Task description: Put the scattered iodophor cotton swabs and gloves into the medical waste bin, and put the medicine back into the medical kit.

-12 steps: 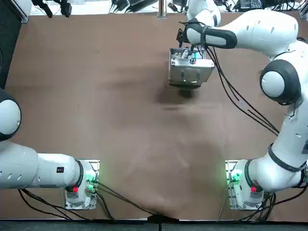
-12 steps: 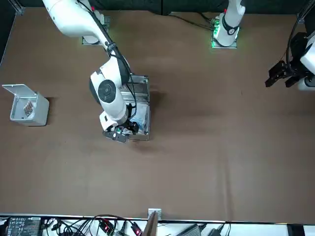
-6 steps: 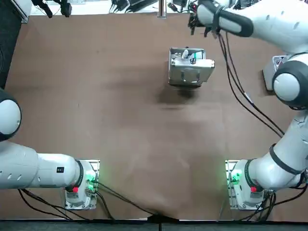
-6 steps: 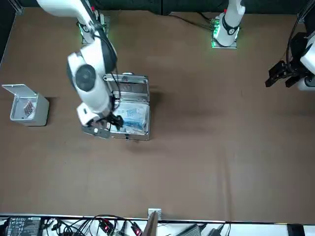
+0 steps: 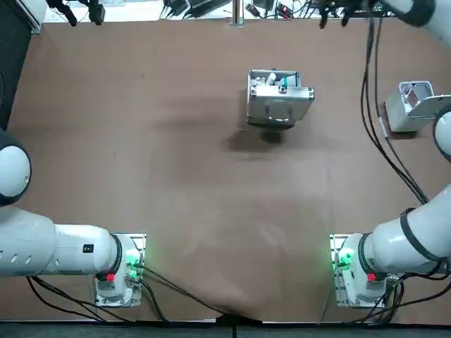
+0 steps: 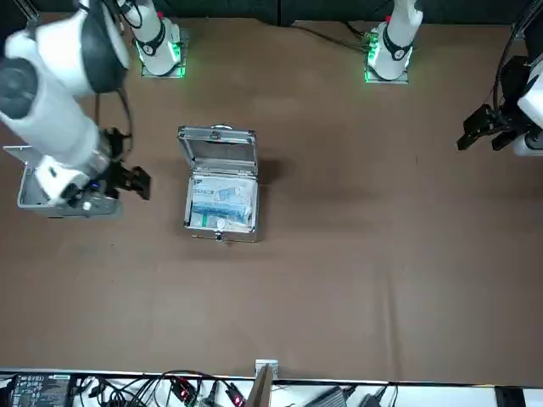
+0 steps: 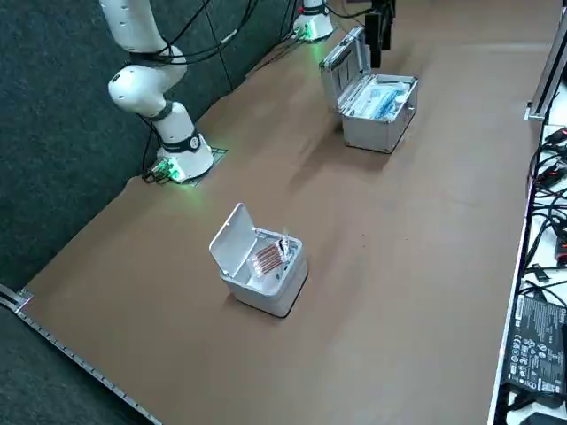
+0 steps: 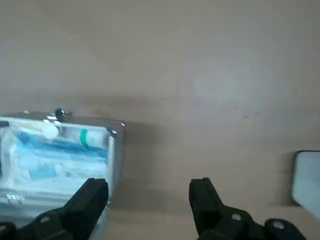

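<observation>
Medical kit (image 6: pixel 221 191) sits open on the brown surface (image 5: pixel 176 176), far half, a bit to the robot's right of centre. Nothing touches it. Medical waste bin (image 7: pixel 261 261) stands well apart at the right edge, white, flip lid up.

The right arm's big white link covers most of the bin in the front view. The right gripper (image 6: pixel 129 181) hangs above the surface between kit and bin, nearer the bin. In the wrist view its black fingers (image 8: pixel 92 197) are spread wide with nothing between them. Cables (image 7: pixel 542 177) and a black power brick (image 7: pixel 532 341) lie along the far edge, off the work area.

Kit's hinge line runs left-right across the robot's front. Its lid stands up on the robot's side and the latch side faces away. The tray opens upward.

Kit is a silver metal case with a handle on the lid. Medicine (image 6: pixel 222 203) lies flat inside: blue-and-white soft packets plus a small item with a green part. Reddish-brown cotton swabs (image 7: pixel 267 257) lie inside the bin.
</observation>
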Robot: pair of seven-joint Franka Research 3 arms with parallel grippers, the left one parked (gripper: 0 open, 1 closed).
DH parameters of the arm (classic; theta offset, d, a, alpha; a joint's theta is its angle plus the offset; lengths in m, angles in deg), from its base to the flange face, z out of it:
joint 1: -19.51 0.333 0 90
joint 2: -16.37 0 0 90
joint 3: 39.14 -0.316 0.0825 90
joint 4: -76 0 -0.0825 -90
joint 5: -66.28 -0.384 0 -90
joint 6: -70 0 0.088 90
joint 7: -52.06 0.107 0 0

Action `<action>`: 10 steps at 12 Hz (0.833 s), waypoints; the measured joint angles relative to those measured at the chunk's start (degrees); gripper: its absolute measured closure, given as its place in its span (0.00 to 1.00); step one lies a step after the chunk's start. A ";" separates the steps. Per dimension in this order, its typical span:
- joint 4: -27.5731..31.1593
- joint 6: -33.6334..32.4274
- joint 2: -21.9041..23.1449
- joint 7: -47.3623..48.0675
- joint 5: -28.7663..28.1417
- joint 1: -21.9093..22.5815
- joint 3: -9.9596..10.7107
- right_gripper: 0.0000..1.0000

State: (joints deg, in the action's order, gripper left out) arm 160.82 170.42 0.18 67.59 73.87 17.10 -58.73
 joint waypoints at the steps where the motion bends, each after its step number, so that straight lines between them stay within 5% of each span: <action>1: 0.01 -1.08 1.25 -3.19 -0.69 -1.69 0.02 0.00; 6: 0.19 -8.51 7.92 -6.32 -1.90 -4.71 0.58 0.00; 7: 0.39 -9.50 8.83 -6.48 -2.78 -4.20 2.15 0.00; 10: 1.64 -12.52 11.94 -11.07 -7.43 -0.49 11.78 0.00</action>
State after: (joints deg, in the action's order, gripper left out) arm 162.46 157.90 12.13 56.52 66.44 16.61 -46.95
